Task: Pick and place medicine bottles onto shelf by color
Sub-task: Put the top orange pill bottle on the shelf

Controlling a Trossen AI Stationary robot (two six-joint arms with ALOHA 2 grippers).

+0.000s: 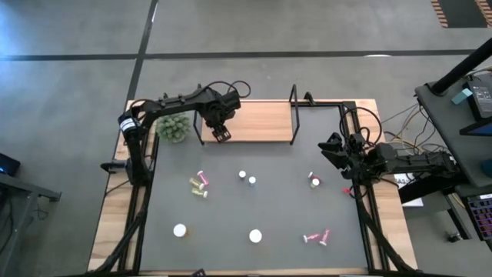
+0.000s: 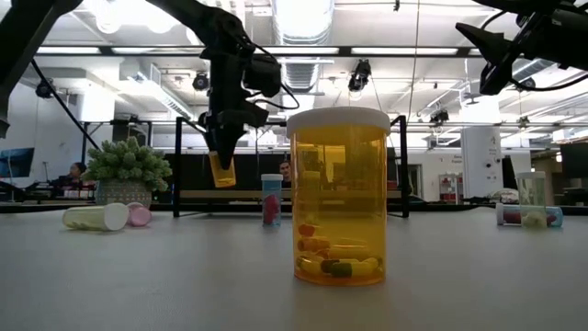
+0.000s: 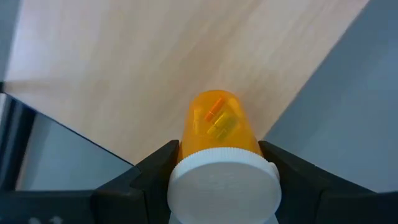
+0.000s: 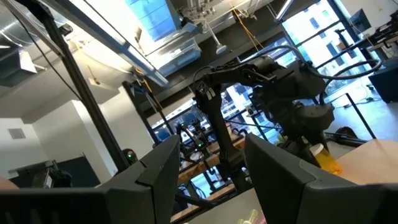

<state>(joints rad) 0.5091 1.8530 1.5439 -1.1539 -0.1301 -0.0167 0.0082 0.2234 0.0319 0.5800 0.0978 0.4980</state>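
Note:
My left gripper [image 1: 221, 134] points down over the left end of the light wooden shelf [image 1: 257, 123] and is shut on an orange medicine bottle [image 2: 222, 170] with a white cap [image 3: 222, 183]. Below the bottle, the left wrist view shows the shelf board [image 3: 155, 68] and its near edge. Several more medicine bottles lie or stand on the dark mat: a pink and yellow-green group [image 1: 200, 183], a pair [image 1: 247, 178], one [image 1: 314, 181], and pink ones [image 1: 316, 237]. My right gripper [image 1: 332, 146] waits open at the table's right edge, tipped upward, with nothing between its fingers. My left gripper pinches the orange bottle at its capped top end [image 3: 180, 163], one finger [image 3: 152, 171] on each side. The fingers come from above, pointing down. The bottle hangs upright below them, cap up and body [image 3: 216, 124] down, clear of the shelf board.
A green spiky plant ball [image 1: 174, 127] sits just left of the shelf. Black wire frames [image 1: 293, 114] stand at the shelf's ends. Two white-capped bottles [image 1: 180, 229] [image 1: 255, 235] stand near the front; the latter, orange [image 2: 338, 198], stands close to the low camera.

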